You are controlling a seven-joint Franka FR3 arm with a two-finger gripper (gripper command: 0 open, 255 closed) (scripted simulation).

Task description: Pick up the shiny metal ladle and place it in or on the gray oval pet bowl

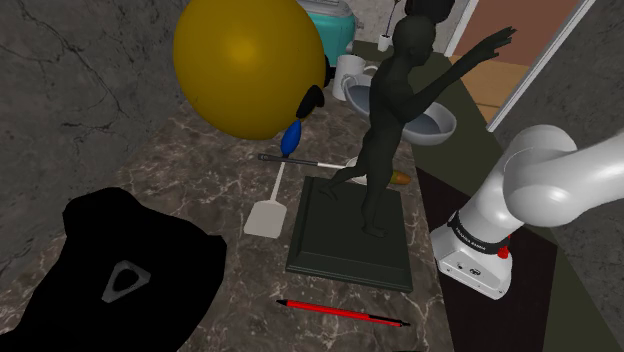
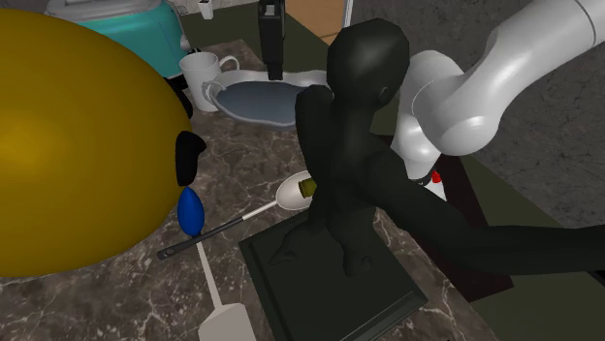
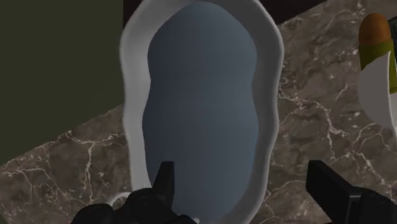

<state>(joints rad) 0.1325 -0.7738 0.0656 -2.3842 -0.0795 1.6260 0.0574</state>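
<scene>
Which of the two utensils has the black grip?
The ladle, its round cup beside the statue; the spatula is blue-handled, with a flat blade.

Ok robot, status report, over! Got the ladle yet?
Gripper open, empty, above the bowl. Ladle lying on the counter, not picked up. Statue stands right beside it.

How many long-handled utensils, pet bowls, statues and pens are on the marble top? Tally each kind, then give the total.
Long-handled utensils: 2, the ladle and the spatula
Pet bowls: 1, the grey pet bowl
Statues: 1, the black figure
Pens: 1, the red pen
Total: 5
</scene>
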